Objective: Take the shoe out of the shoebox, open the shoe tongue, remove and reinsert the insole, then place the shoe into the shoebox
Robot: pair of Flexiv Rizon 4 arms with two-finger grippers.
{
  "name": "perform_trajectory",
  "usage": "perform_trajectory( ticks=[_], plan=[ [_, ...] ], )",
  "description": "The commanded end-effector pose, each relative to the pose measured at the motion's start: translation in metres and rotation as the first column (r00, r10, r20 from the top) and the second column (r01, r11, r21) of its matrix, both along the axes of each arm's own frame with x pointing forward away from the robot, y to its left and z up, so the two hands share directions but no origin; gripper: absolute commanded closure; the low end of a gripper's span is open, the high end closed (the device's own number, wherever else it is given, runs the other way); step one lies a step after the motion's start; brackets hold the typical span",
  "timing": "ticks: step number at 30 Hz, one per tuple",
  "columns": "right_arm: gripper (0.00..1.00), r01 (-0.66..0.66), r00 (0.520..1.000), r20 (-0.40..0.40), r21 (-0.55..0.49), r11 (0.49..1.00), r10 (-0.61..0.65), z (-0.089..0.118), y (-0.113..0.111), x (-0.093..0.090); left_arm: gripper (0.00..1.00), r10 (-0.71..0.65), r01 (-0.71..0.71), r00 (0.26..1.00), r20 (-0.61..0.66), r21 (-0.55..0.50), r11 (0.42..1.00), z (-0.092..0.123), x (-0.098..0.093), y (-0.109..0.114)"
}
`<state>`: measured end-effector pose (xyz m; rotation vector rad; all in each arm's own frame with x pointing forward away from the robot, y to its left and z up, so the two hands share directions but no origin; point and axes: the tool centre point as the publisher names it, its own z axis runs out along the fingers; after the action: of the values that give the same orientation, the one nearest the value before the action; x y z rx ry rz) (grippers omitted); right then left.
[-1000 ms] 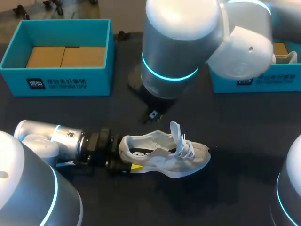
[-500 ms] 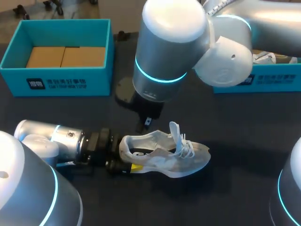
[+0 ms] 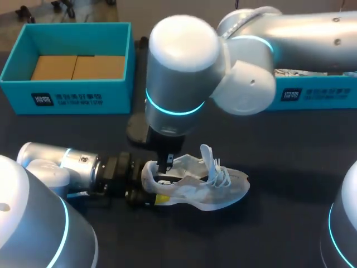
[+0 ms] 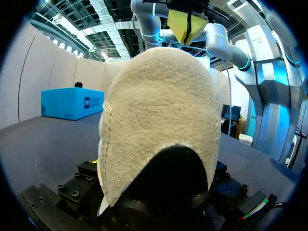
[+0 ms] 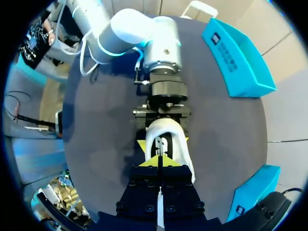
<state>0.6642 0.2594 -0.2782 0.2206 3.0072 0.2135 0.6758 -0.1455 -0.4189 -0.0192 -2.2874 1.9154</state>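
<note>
A white lace-up shoe stands on its sole on the dark table, toe to the right, tongue and laces sticking up. My left gripper is at its heel, fingers wide, one on each side of the heel, shut on it. In the left wrist view the beige heel fills the space between the fingers. My right gripper hangs just above the shoe's opening near the heel, its yellow tips pressed together and holding nothing. They also show above the heel as a yellow wedge.
A teal shoebox with brown cardboard inside stands at the back left. A second teal box sits at the back right, partly hidden by my right arm, which spans the middle of the table above the shoe.
My right arm has swung left and come down, bringing its shut gripper from behind the shoe to just over the heel opening. The shoe and left arm have not moved.
</note>
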Motion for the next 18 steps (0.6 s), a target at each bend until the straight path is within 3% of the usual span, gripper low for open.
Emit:
perform_trajectory(
  ticks=[1, 8, 12, 18],
  plan=[
    [1.00, 0.000, 1.000, -0.009, -0.010, 1.000, 0.000, -0.011, 0.010, 0.005, 1.00, 0.002, -0.002, 1.000, 0.001, 0.001, 1.000, -0.001, -0.001, 0.000],
    [1.00, 0.000, 1.000, -0.009, -0.010, 1.000, 0.000, -0.011, 0.010, 0.005, 1.00, 0.002, -0.002, 1.000, 0.001, 0.001, 1.000, -0.001, -0.001, 0.000],
    [1.00, -0.040, 0.998, -0.040, -0.014, 0.999, 0.040, -0.037, 0.011, 0.008, 1.00, 0.002, -0.002, 1.000, 0.001, 0.001, 1.000, -0.001, -0.001, 0.000],
    [1.00, -0.060, 0.997, -0.038, -0.014, 0.998, 0.060, -0.057, 0.007, 0.012, 1.00, 0.002, -0.002, 1.000, 0.001, 0.001, 1.000, -0.001, -0.001, 0.000]
  ],
)
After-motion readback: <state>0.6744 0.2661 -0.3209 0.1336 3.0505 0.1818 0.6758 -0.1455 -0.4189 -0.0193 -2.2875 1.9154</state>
